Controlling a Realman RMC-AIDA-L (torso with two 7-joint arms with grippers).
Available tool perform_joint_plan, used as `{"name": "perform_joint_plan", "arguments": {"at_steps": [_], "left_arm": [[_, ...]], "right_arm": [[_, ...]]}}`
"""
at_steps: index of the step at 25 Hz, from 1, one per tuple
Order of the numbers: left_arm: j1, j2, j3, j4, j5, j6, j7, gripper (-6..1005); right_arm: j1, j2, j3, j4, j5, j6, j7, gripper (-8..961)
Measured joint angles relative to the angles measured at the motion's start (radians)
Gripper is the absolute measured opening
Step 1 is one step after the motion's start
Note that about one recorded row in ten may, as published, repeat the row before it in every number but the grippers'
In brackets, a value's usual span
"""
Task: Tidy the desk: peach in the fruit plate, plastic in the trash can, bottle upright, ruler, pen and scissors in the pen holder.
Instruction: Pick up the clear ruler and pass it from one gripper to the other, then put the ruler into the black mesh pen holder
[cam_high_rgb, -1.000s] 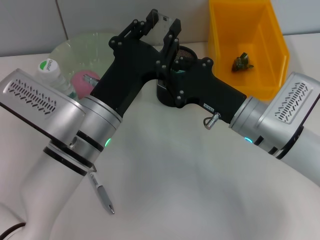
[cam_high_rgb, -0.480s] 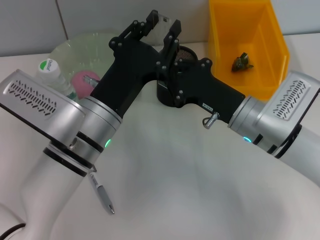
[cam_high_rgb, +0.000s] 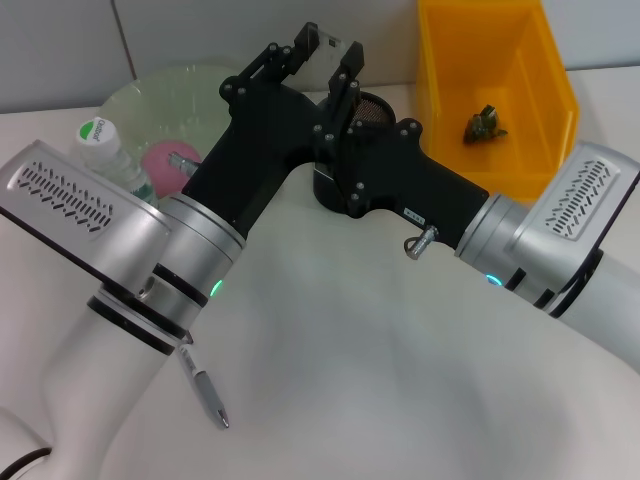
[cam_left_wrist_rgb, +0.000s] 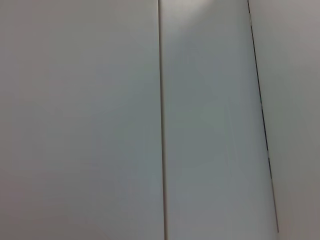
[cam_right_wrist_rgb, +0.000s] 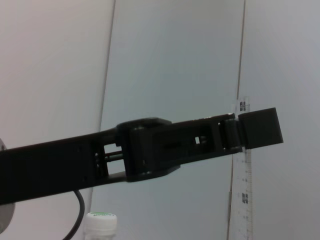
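Left gripper (cam_high_rgb: 327, 55) has its fingers pinched on the clear ruler (cam_high_rgb: 336, 52), just above the pen holder (cam_high_rgb: 372, 106) near the bench's far edge. Looks like the ruler step, so next the left gripper lets go, leaving it to the right one. Right gripper's fingers: can't tell.

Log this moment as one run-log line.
left gripper: holds clear ruler above pen holder | right gripper: beside holder, state unclear | peach in fruit plate | bottle upright | pen on desk

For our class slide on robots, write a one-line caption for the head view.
Left gripper holds a clear ruler above the black pen holder, beside the right arm.
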Motion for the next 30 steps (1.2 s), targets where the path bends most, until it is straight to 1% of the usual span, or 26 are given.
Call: {"name": "perform_joint_plan", "arguments": {"at_steps": [8, 14, 16, 24, 26, 27, 29, 30], "left_arm": [[-0.002, 0.000, -0.002, -0.001, 0.001, -0.003, -0.001, 391], [-0.003, 0.000, -0.005, -0.001, 0.002, -0.004, -0.002, 530], [-0.004, 0.000, -0.005, -0.001, 0.002, -0.004, -0.002, 688], [-0.002, 0.000, -0.006, 0.000, 0.011, 0.000, -0.004, 688], [0.009, 0.002, -0.006, 0.001, 0.013, 0.001, -0.009, 689], [0.020, 0.006, -0.007, 0.002, 0.021, 0.004, -0.024, 689], [0.028, 0.008, -0.010, 0.002, 0.030, 0.006, -0.039, 689], [0.042, 0.011, -0.020, 0.001, 0.058, 0.011, -0.074, 689]], "right_arm": [[-0.003, 0.000, -0.001, -0.002, 0.000, -0.003, -0.005, 7], [-0.004, 0.000, 0.000, -0.005, 0.000, -0.004, -0.005, 8], [-0.005, 0.000, 0.001, -0.005, 0.000, -0.006, -0.006, 8], [-0.014, 0.000, 0.020, -0.018, 0.004, -0.018, -0.007, 8], [-0.026, 0.000, 0.075, -0.033, 0.008, -0.032, -0.008, 8], [-0.026, 0.000, 0.075, -0.033, 0.008, -0.032, -0.008, 8], [-0.035, 0.000, 0.120, -0.052, 0.007, -0.043, -0.008, 8], [-0.037, 0.000, 0.133, -0.058, 0.008, -0.044, -0.006, 8]]}}
